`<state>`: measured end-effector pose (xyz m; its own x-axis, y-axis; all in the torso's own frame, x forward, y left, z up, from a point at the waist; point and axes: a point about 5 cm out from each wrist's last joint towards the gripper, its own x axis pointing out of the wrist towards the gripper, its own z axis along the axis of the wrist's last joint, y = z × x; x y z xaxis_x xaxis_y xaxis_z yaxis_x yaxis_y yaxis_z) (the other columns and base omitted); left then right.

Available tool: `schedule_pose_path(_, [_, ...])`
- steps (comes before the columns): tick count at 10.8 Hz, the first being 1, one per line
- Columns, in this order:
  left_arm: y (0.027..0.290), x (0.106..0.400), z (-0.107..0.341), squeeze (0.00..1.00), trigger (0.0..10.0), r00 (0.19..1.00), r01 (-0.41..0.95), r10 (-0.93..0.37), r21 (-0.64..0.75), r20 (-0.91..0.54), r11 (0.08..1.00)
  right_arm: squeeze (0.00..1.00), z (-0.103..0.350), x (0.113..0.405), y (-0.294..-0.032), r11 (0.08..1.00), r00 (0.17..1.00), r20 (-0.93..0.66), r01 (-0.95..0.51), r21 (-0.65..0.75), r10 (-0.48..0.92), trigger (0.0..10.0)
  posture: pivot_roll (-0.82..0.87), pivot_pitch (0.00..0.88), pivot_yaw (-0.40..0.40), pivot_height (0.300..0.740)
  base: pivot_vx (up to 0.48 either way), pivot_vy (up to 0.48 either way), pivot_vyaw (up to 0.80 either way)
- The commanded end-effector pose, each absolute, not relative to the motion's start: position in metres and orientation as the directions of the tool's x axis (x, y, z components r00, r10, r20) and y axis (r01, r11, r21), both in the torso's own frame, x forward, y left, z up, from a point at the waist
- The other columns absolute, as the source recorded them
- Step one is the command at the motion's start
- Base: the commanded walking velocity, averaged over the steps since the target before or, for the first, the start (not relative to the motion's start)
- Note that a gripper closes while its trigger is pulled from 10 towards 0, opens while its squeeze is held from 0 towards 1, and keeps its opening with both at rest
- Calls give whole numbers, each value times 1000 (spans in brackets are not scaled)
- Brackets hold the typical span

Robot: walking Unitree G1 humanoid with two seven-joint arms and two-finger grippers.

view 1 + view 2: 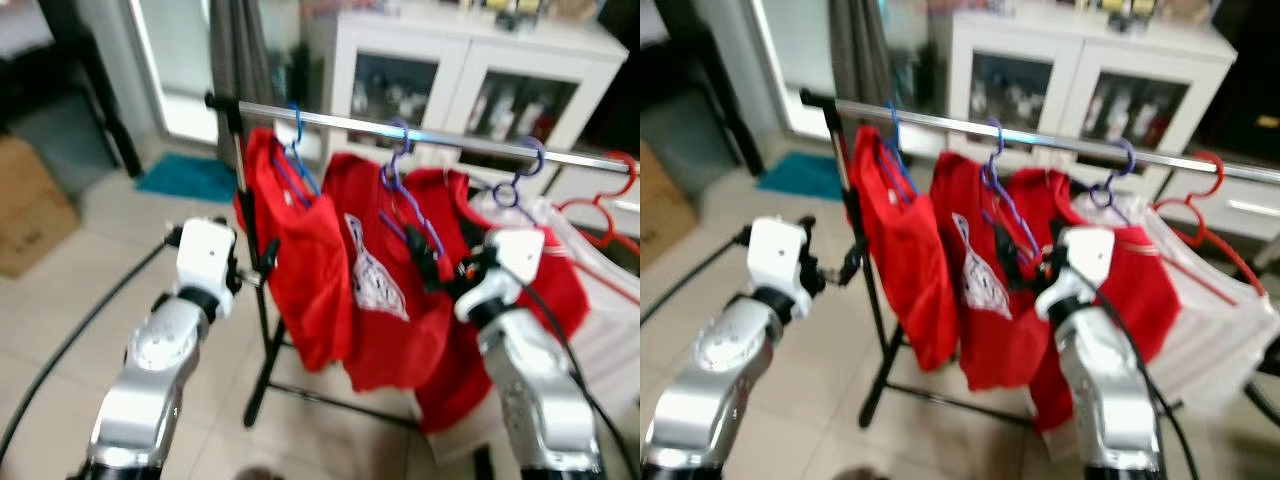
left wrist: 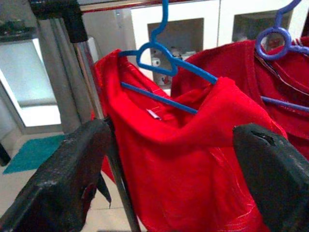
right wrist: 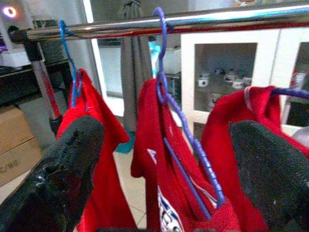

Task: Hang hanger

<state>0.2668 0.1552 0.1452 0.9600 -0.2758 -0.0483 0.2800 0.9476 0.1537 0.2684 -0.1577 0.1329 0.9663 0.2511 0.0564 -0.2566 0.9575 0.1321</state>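
I'm looking at a clothes rail (image 1: 420, 131) that crosses in front of me, a shiny metal bar on a black upright stand (image 1: 262, 330). Three hangers with red shirts are hooked over it. The blue hanger (image 2: 166, 60) sits nearest the stand's end of the bar and carries a red shirt (image 2: 193, 169). Next along is a purple hanger (image 3: 186, 130) with a printed red shirt (image 1: 385, 300), then a second purple hanger (image 1: 520, 180) with another red shirt (image 1: 556, 280). At the far right end a red hanger (image 1: 600, 215) holds a pale, see-through garment (image 1: 620, 330).

My left gripper (image 2: 169, 179) is released, fingers spread wide, holding nothing. It is raised just beside the stand, and through its wrist camera the blue hanger and its shirt lie straight ahead between the two fingers (image 2: 58, 183), not touching them as far as I can see.

My right gripper (image 3: 164, 174) is also released and empty, fingers well apart. It is up against the middle of the rack, and the first purple hanger hangs from the bar directly ahead between its fingers (image 3: 63, 164); I can't tell whether the cloth touches them.

Behind the rail stands a white cabinet (image 1: 470, 70) with glass doors. A cardboard box (image 1: 30, 205) and a teal mat (image 1: 188, 178) lie on the tiled floor (image 1: 90, 270) to my left.
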Motion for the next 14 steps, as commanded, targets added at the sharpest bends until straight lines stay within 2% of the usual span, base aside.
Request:
schedule_pose_path(1, [152,267,146,0,10000,955,296,-292,161,-47,942,1000,133,269,-161,964,970,54,-242,110,238,10000,32,0,-16,740,307,0,0])
schedule_pose_path(3, [146,266,145,0,10000,944,331,-328,161,-45,930,1000,139,273,-166,968,975,92,-214,128,203,10000,35,0,-19,740,156,0,0])
schedule_pose_path(4, [143,265,143,0,10000,933,360,-353,166,-67,918,1000,144,275,-166,963,967,110,-243,115,230,10000,35,0,-22,740,0,0,0])
schedule_pose_path(6, [144,267,144,0,10000,937,349,-344,158,-57,924,1000,143,276,-165,963,962,98,-260,67,253,10000,35,0,-29,740,0,0,0])
schedule_pose_path(7, [145,269,143,0,10000,943,333,-328,171,-59,927,1000,140,277,-164,964,965,77,-256,75,251,10000,35,0,-31,740,0,0,800])
schedule_pose_path(9, [145,271,144,0,10000,945,327,-324,158,-46,932,1000,139,281,-168,975,975,77,-215,63,210,10000,35,0,-31,740,351,0,800])
schedule_pose_path(10, [146,271,144,0,10000,945,328,-324,160,-50,931,1000,142,282,-170,979,980,99,-184,88,175,10000,35,0,-30,740,420,0,0])
schedule_pose_path(13, [143,272,143,0,10000,933,359,-354,169,-60,918,1000,145,284,-175,987,984,100,-152,48,147,10000,33,0,-23,740,400,0,0])
schedule_pose_path(14, [142,271,142,0,10000,927,376,-371,167,-65,911,1000,147,284,-176,988,983,106,-152,41,147,10000,33,0,-23,740,0,0,0])
